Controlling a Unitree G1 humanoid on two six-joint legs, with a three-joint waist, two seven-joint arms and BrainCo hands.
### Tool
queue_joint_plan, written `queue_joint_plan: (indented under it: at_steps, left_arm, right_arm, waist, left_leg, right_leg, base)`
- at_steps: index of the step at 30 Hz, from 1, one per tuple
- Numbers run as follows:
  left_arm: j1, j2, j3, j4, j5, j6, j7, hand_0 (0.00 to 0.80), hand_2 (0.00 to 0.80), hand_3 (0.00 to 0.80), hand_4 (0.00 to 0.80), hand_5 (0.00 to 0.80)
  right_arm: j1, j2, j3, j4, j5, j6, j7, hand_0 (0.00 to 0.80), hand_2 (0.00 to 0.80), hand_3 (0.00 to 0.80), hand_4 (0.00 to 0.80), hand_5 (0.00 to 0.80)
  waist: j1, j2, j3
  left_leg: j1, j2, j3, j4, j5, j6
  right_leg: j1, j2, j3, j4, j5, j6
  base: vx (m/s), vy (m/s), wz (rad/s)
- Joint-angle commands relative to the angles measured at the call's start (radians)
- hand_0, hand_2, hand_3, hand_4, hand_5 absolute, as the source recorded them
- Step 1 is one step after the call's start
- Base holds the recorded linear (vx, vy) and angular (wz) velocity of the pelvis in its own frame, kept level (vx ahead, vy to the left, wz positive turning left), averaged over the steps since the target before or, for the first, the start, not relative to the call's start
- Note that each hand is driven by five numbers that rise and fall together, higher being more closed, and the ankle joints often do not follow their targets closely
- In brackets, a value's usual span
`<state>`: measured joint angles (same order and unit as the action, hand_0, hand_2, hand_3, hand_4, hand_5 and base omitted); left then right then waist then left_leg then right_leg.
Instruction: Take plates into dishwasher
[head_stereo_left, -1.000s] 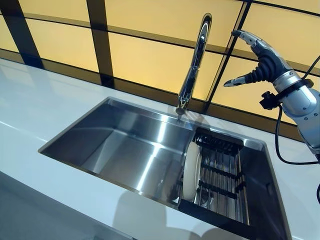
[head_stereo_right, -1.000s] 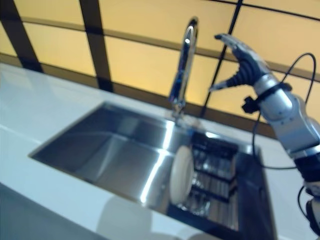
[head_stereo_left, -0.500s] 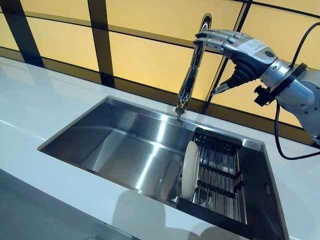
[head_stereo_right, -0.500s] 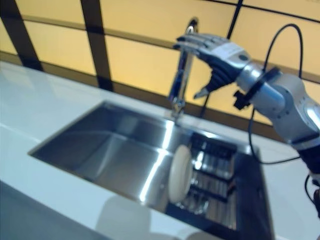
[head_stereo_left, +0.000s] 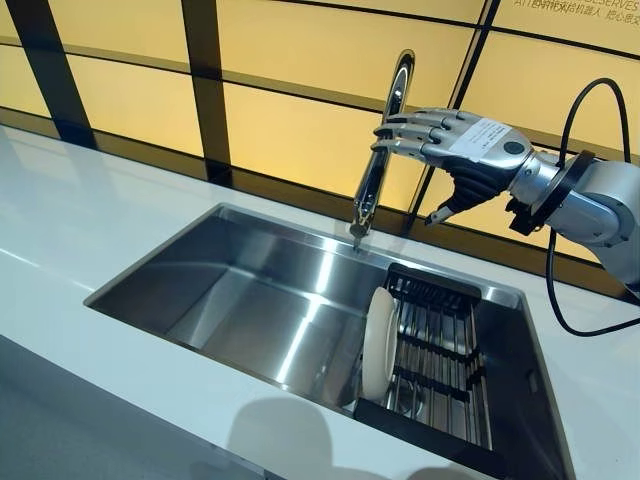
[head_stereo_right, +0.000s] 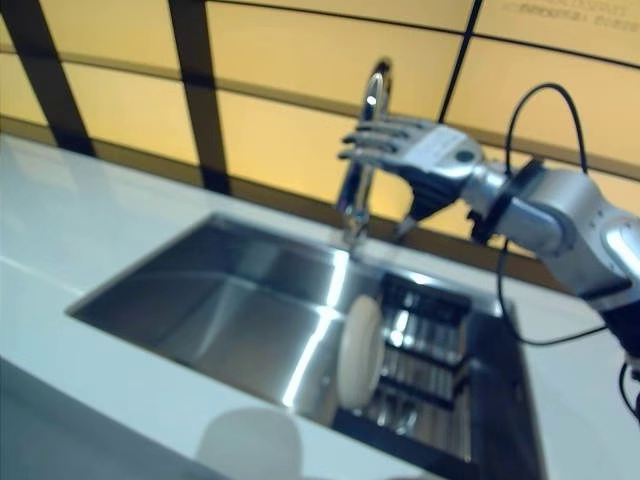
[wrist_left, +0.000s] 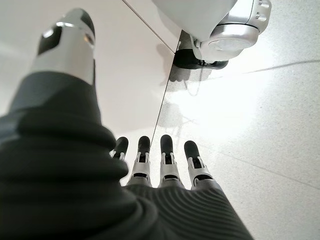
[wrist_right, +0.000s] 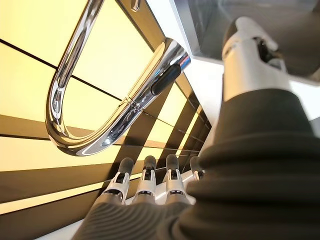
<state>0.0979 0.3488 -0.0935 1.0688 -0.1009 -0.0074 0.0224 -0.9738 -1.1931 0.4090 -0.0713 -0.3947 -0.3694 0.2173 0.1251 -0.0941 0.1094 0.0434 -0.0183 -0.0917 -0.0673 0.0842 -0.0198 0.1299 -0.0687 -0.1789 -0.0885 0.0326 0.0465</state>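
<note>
One plate (head_stereo_left: 379, 343) on edge in the sink rack (head_stereo_left: 440, 352), well below our right hand (head_stereo_left: 462, 150) | right hand raised beside the faucet (head_stereo_left: 380, 150); fingers straight, holding nothing | left hand (wrist_left: 160, 165) hangs relaxed, empty

The plate (head_stereo_left: 379, 343) stands on edge in the rack (head_stereo_left: 440, 360), so only its rim and a sliver of its face show; its foot is hidden behind the sink (head_stereo_left: 250, 300) wall. The rack's near end shows above the sink's front lip. The tap (head_stereo_left: 383, 150) base shows below and left of the right robot hand (head_stereo_left: 455, 150). The left robot hand (wrist_left: 165, 165) shows only in its wrist view, its palm unseen.
</note>
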Motion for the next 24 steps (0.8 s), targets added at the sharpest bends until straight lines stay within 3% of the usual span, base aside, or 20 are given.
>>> queue_joint_plan:
  at_steps: [1,14,24]
  left_arm:
    - [-0.029,0.018,0.008,0.021,-0.021,-0.018,0.016,0.0,0.0,0.0,0.0,0.0]
    - [-0.027,0.018,0.009,0.009,-0.02,-0.006,0.013,0.0,0.0,0.0,0.0,0.0]
    - [-0.026,0.015,-0.014,0.008,-0.005,-0.008,0.005,0.0,0.0,0.0,0.0,0.0]
  right_arm:
    - [0.009,-0.065,0.047,-0.004,-0.033,-0.04,-0.006,0.0,0.0,0.0,0.0,0.0]
    - [0.07,-0.025,0.031,-0.114,-0.064,-0.131,0.105,0.0,0.0,0.0,0.0,0.0]
    - [0.02,0.026,0.12,-0.109,-0.07,-0.127,0.183,0.0,0.0,0.0,0.0,0.0]
  waist:
    - [0.032,-0.014,-0.029]
    - [0.034,-0.011,-0.028]
    - [0.049,-0.006,-0.028]
  left_leg:
    - [0.024,0.074,0.011,0.03,-0.067,-0.057]
    - [0.026,0.075,0.022,0.026,-0.065,-0.056]
    - [0.029,0.076,0.023,0.019,-0.062,-0.058]
  right_leg:
    - [0.022,-0.024,-0.053,0.017,-0.031,0.024]
    - [0.028,-0.024,-0.056,0.016,-0.034,0.024]
    - [0.031,-0.025,-0.059,0.011,-0.031,0.026]
  base:
    - [0.0,0.0,0.0]
    - [0.0,0.0,0.0]
    - [0.0,0.001,0.0]
